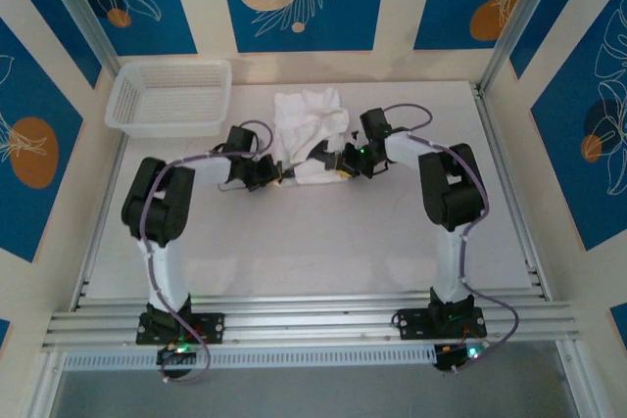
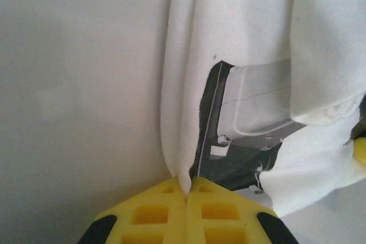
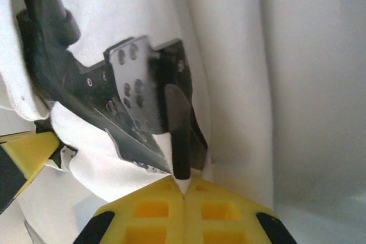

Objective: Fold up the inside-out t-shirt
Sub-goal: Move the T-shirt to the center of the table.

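Observation:
The white t-shirt (image 1: 308, 120) lies bunched at the back middle of the table, its near edge lifted between the two arms. My left gripper (image 1: 284, 175) is shut on a narrow fold of the shirt (image 2: 183, 112), pinched between its yellow fingertips (image 2: 186, 190). My right gripper (image 1: 336, 165) is shut on another tip of the cloth (image 3: 229, 84), pinched at its own yellow fingertips (image 3: 184, 186). The two grippers face each other a short way apart, cloth held between them. The shirt's dark print (image 3: 131, 101) shows in the right wrist view.
A white plastic mesh basket (image 1: 171, 95) stands at the back left corner, left of the shirt. The white table (image 1: 313, 242) stretches bare in front of the grippers. Metal rails (image 1: 313, 325) run along the near edge by the arm bases.

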